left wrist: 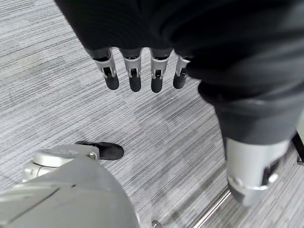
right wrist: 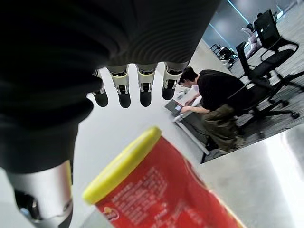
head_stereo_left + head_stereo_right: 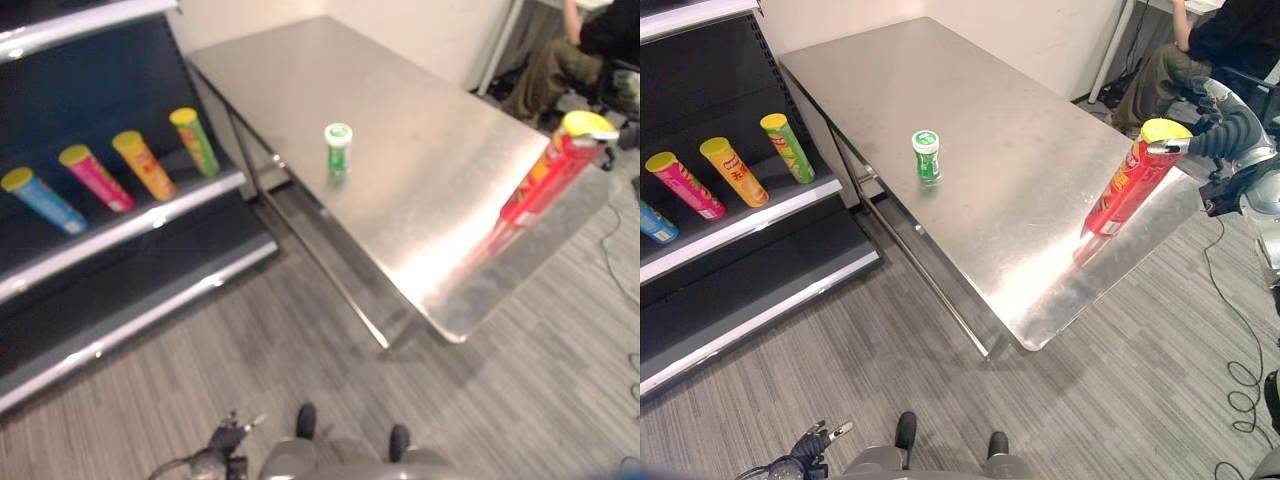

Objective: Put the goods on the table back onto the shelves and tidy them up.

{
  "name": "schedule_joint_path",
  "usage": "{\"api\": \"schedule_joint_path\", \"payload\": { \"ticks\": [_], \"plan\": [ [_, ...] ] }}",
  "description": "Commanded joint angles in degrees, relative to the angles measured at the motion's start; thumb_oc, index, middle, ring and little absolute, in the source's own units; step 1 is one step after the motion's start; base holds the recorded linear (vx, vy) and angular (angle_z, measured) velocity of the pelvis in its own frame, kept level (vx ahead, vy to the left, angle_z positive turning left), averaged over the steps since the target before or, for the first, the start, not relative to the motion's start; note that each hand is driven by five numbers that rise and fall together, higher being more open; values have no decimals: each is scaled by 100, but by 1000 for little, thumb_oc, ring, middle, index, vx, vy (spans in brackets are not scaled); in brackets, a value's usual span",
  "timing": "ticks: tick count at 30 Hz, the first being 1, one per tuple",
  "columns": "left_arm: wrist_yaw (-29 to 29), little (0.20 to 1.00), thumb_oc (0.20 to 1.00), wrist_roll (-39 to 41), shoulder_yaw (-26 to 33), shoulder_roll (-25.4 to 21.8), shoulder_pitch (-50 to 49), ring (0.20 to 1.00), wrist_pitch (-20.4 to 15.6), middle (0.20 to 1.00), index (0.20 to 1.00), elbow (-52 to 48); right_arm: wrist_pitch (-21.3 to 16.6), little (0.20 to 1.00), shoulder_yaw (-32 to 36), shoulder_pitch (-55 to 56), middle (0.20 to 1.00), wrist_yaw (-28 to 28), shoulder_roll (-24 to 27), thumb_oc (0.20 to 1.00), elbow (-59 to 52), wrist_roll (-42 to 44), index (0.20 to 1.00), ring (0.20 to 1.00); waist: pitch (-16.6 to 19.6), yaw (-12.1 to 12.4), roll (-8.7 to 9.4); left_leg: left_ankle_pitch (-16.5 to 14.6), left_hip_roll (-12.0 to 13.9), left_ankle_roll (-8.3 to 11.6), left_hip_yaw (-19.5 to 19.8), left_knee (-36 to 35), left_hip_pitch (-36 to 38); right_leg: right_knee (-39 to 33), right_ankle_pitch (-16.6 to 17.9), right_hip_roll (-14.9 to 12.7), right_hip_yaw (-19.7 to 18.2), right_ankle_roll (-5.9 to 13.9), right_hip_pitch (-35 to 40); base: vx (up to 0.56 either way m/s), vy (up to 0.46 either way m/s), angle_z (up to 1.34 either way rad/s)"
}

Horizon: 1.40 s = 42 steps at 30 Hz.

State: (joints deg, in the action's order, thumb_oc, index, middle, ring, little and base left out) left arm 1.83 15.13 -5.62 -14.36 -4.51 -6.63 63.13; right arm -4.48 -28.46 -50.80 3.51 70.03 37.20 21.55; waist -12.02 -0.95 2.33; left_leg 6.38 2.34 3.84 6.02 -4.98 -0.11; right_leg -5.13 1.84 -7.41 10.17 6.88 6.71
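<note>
A tall red can [image 3: 1130, 185] with a yellow lid stands at the right edge of the steel table [image 3: 1020, 110]. My right hand [image 3: 1230, 130] is level with the can's top, just to its right, and one fingertip reaches the lid's rim. The right wrist view shows the straight fingers [image 2: 122, 90] spread above the yellow lid of the red can [image 2: 161, 190], not closed round it. A small green can [image 3: 338, 150] with a white lid stands near the table's left edge. My left hand [image 3: 225, 440] hangs low over the floor, fingers [image 1: 135, 78] relaxed and empty.
On the left, a dark shelf unit [image 3: 120, 230] holds a blue can [image 3: 40, 200], a pink can [image 3: 95, 178], an orange can [image 3: 145, 165] and a green can [image 3: 195, 140], all standing upright. A person [image 3: 1200, 50] sits on a chair behind the table's right end. Grey floor lies between shelf and table.
</note>
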Motion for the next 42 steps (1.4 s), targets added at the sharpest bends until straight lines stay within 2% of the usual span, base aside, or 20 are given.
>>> {"api": "schedule_joint_path", "payload": {
  "ticks": [1,5,19,29,30,31,32,42],
  "plan": [
    [-34,1000,1000,204,-318,-382,149,1000,-197,1000,1000,21,-76,1000,-538,-827,1000,41,315,1000,226,-324,1000,1000,166,133,346,-1276,351,365,-351,869,-48,532,-935,-385,-6,341,-31,0,0,0],
    [-40,1000,1000,198,-347,-369,183,1000,-198,1000,1000,19,3,1000,-780,-1074,1000,55,143,1000,496,-625,1000,1000,164,145,355,-1270,348,354,-356,855,-47,524,-923,-383,8,348,-35,0,0,0],
    [-29,1000,1000,242,-367,-394,194,1000,-177,1000,1000,50,165,1000,-698,-1262,1000,57,-503,1000,1275,-560,1000,1000,149,266,355,-1262,307,332,-297,847,-97,511,-920,-399,56,352,-42,0,0,0],
    [-98,1000,1000,284,-420,-443,206,1000,-178,1000,1000,17,262,1000,-821,-1368,1000,329,-861,1000,1480,-326,1000,1000,143,366,351,-1265,284,335,-249,866,-89,508,-947,-391,113,332,18,4,-5,6],
    [-114,1000,1000,290,-430,-437,199,1000,-175,1000,1000,12,259,953,-787,-1333,953,348,-873,953,1448,-254,953,953,146,372,351,-1267,286,335,-241,874,-89,511,-950,-391,120,329,20,0,0,0],
    [-124,1000,1000,300,-432,-437,197,1000,-175,1000,1000,6,250,633,-771,-1325,633,360,-876,633,1460,-198,633,633,145,374,350,-1268,286,337,-239,876,-88,514,-952,-391,125,330,23,0,0,0],
    [-122,1000,1000,336,-420,-441,214,1000,-184,1000,1000,-1,246,200,-748,-1365,200,335,-907,200,1567,-107,200,200,139,384,357,-1267,287,339,-239,878,-88,512,-948,-392,118,330,28,0,0,0],
    [-175,1000,1000,321,-450,-426,207,1000,-175,1000,1000,-7,202,200,-707,-1130,200,480,-673,200,1300,59,200,200,132,372,365,-1284,308,364,-222,914,-81,561,-981,-389,145,326,44,0,0,0]
  ]
}}
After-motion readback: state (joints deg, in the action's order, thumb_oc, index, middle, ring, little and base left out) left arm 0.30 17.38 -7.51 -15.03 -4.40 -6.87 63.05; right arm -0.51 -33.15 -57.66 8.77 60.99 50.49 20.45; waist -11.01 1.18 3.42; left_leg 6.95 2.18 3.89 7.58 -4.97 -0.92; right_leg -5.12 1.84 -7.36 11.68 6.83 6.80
